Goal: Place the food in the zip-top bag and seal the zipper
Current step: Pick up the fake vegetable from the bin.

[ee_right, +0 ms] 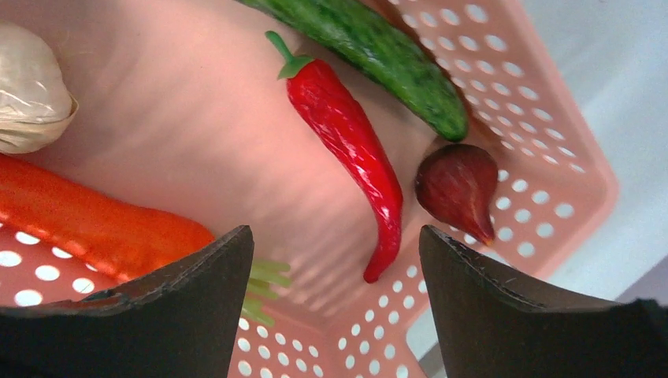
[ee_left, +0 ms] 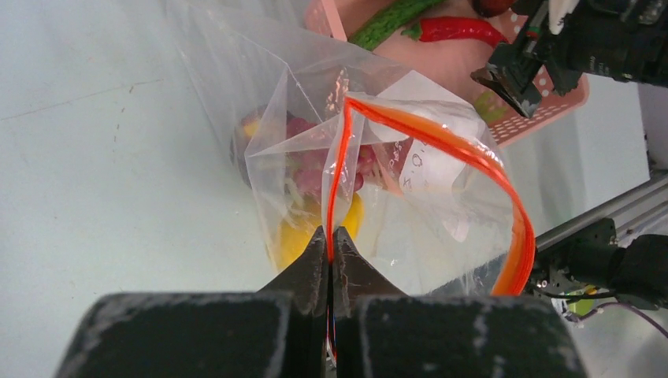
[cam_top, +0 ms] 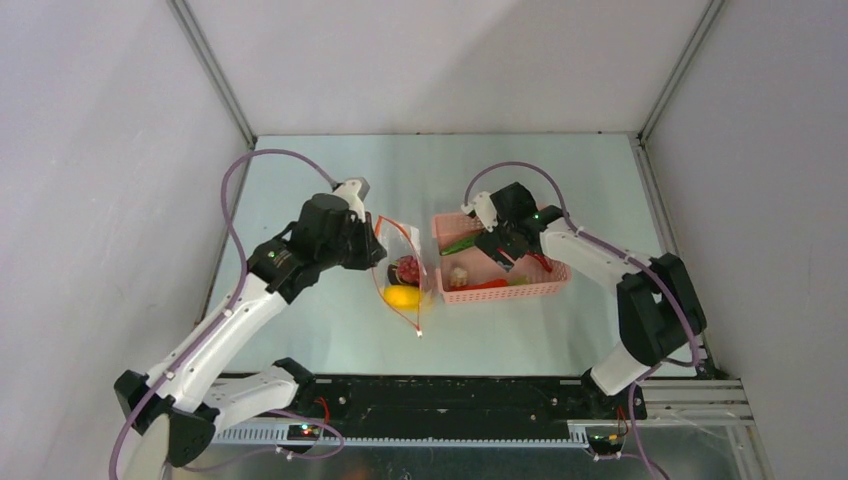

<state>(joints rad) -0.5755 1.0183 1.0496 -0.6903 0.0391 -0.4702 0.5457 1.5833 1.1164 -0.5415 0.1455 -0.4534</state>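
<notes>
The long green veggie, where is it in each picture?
Top external: green pod near the middle, in the left part of the pink basket.
Left wrist: green pod at the top edge, beyond the zip-top bag.
Right wrist: green pod along the top, above the red chili.
Shared landmark: the pink basket it lies in.

A pink perforated basket (cam_top: 530, 291) is shown resting on the right half of a pale, glossy tabletop (cam_top: 420, 170), enclosed by plain grey walls (cam_top: 450, 60) and edged by a black rail (cam_top: 450, 400).
</notes>
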